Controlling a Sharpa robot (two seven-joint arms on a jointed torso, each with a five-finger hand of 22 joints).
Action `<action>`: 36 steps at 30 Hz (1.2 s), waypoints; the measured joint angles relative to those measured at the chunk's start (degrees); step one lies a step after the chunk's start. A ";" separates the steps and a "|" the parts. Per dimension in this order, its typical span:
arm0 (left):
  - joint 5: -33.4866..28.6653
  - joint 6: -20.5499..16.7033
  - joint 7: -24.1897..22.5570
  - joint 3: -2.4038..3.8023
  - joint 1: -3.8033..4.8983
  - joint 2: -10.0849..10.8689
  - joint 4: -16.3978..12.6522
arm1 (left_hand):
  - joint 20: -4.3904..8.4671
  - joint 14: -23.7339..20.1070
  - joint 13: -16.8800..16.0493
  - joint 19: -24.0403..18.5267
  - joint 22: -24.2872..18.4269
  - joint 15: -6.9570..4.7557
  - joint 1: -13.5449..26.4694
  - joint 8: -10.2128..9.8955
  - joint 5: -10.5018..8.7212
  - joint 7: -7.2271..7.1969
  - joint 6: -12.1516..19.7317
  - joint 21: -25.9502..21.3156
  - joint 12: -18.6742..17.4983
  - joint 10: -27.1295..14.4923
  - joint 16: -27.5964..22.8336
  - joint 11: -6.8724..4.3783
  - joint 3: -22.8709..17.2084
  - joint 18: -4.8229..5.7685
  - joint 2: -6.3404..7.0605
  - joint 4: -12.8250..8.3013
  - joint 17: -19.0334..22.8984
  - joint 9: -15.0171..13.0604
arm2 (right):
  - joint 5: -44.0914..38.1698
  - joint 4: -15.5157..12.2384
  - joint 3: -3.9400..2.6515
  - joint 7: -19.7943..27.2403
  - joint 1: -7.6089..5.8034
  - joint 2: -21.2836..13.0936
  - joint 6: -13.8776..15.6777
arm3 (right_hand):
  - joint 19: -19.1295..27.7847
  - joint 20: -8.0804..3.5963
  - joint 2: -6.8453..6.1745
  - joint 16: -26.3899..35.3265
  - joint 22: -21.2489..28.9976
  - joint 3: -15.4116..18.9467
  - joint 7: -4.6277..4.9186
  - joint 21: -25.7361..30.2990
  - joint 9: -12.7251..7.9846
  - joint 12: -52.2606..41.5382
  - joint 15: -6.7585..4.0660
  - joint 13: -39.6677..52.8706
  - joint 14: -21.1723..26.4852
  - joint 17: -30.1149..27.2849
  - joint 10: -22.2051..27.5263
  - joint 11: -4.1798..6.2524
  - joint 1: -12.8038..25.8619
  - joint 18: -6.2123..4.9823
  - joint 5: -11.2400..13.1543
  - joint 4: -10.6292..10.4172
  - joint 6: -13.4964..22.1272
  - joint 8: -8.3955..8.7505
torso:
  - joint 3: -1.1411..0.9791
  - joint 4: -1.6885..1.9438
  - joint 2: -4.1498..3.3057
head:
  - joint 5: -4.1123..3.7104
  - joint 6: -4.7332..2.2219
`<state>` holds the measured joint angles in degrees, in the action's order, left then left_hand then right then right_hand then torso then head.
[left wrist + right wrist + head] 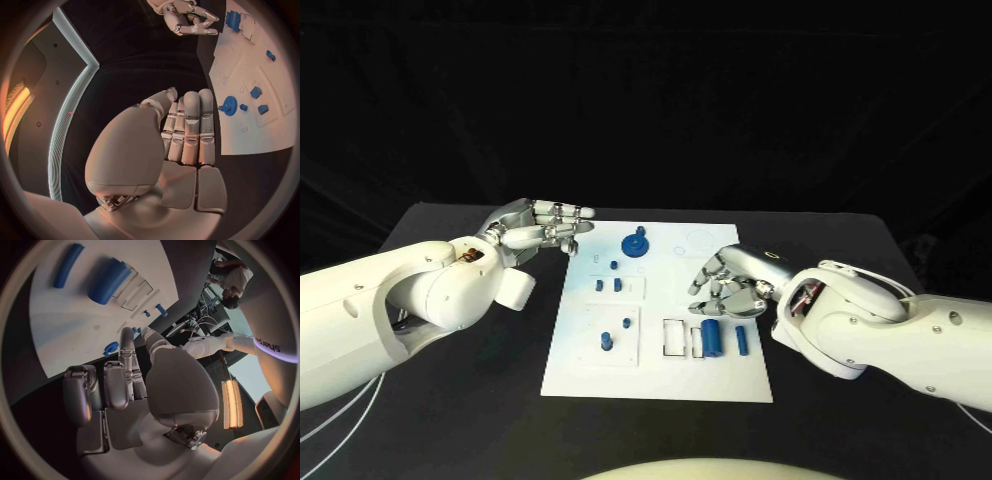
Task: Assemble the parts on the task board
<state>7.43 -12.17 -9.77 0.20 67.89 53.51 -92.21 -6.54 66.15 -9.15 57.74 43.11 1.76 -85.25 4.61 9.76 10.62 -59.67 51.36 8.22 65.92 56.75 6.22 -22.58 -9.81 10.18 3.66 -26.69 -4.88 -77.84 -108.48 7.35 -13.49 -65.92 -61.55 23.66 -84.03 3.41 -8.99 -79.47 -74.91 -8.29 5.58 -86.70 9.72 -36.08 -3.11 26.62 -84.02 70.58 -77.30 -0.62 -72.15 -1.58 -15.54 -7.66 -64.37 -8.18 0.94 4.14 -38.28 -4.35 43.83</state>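
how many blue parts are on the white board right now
8 that I can make out: a round part at the far end, three small pieces mid-board, one and one nearer left, two cylinders nearer right. The right hand may hide more.

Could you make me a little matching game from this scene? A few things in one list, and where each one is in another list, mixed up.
Things:
1. left hand
2. right hand
3. blue round part
4. big blue cylinder

Places:
A. lying on the near half of the task board, beside a thinner blue rod
B. at the board's far left corner, holding nothing
C. on the far half of the board, between the two hands
D. over the board's right edge, fingers curled, holding nothing

Pairs: 1-B, 2-D, 3-C, 4-A
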 measured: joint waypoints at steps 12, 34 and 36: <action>0.00 -0.02 -0.06 -0.08 -0.01 0.11 -0.51 | 0.00 0.00 -0.05 0.00 -0.06 0.00 0.23 0.00 0.00 0.00 0.00 0.01 0.00 0.00 0.00 0.00 0.00 0.00 -0.23 0.00 0.00 0.05 | 1.19 -4.22 0.55 -7.34 2.77 -4.56 0.39 | 0.03 -0.39 1.43 -4.74 0.00 9.47 -0.49 -3.06 4.63 -35.69 0.01 41.46 0.00 4.38 -2.09 0.38 3.09 0.79 -5.87 -6.71 0.49 -1.77 | 0.04 -0.75 0.20 | -0.76 0.47; -0.04 -0.02 -0.05 -0.11 -0.02 0.33 -0.74 | 0.00 0.00 -0.09 0.00 -0.11 0.00 0.23 0.00 0.00 0.00 0.00 0.01 0.00 -0.21 -0.22 0.21 0.15 0.01 -0.23 0.16 0.05 0.04 | -4.48 -2.40 0.68 -18.16 6.16 -0.17 1.54 | 0.04 -0.37 2.64 -4.97 -0.03 15.23 -0.69 -3.09 7.48 -36.94 0.02 44.53 0.00 4.36 -2.08 0.38 5.50 0.78 -6.08 -9.17 0.69 -3.10 | 0.06 -0.81 0.20 | -0.71 0.85; -0.04 -0.01 -0.04 -0.11 -0.02 0.33 -0.74 | 0.00 0.00 -0.08 0.00 -0.12 0.00 0.23 0.00 0.00 0.00 0.00 0.01 0.00 -0.21 -0.22 0.21 0.15 0.01 -0.23 0.16 0.05 0.04 | -4.81 -2.06 0.68 -18.61 6.42 0.32 1.51 | 0.04 -0.37 2.71 -4.96 -0.03 15.71 -0.69 -3.09 7.58 -36.93 0.02 44.60 0.00 4.36 -2.08 0.38 6.03 0.78 -6.08 -9.18 0.69 -3.11 | 0.06 -0.80 0.20 | -0.71 0.91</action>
<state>7.39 -12.18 -9.81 0.09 67.87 53.84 -92.96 -6.54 66.15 -9.24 57.74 42.99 1.76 -85.03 4.61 9.76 10.63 -59.67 51.37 8.22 65.71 56.53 6.43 -22.42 -9.80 9.95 3.81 -26.63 -4.84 -82.66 -110.54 8.02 -32.10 -59.49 -61.24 25.17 -83.99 3.04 -6.28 -84.44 -74.94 7.42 4.89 -89.79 17.31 -73.02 -3.09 71.22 -84.02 74.94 -79.38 -0.24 -66.12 -0.80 -21.62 -16.84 -63.68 -11.28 1.00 3.35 -38.07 -5.06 44.74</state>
